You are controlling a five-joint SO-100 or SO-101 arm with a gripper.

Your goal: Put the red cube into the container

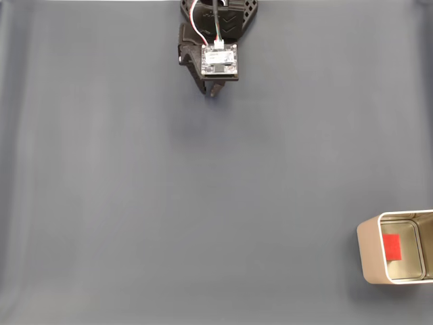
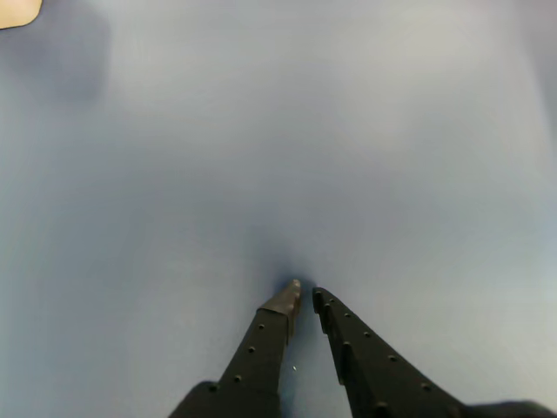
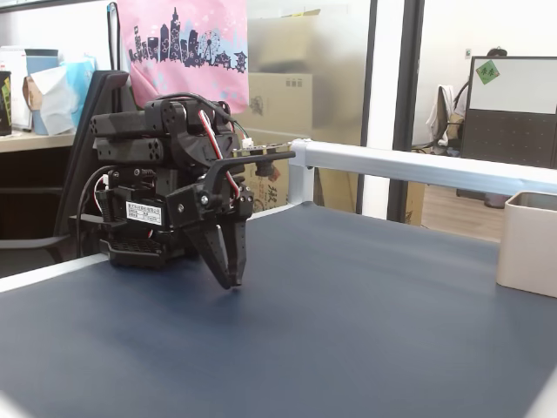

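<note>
We see the bright red cube (image 1: 392,246) lying inside the shiny tin (image 1: 369,252), well away from our narrowed, empty gripper (image 2: 305,294).

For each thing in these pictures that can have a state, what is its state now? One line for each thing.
red cube: lying inside the container, on its shiny bottom.
container: upright, open on top, at the table's edge, holding the cube.
gripper: shut, empty, fingertips nearly touching, pointing down just above the table near the arm's base.
table: covered with a dark blue mat.
</note>
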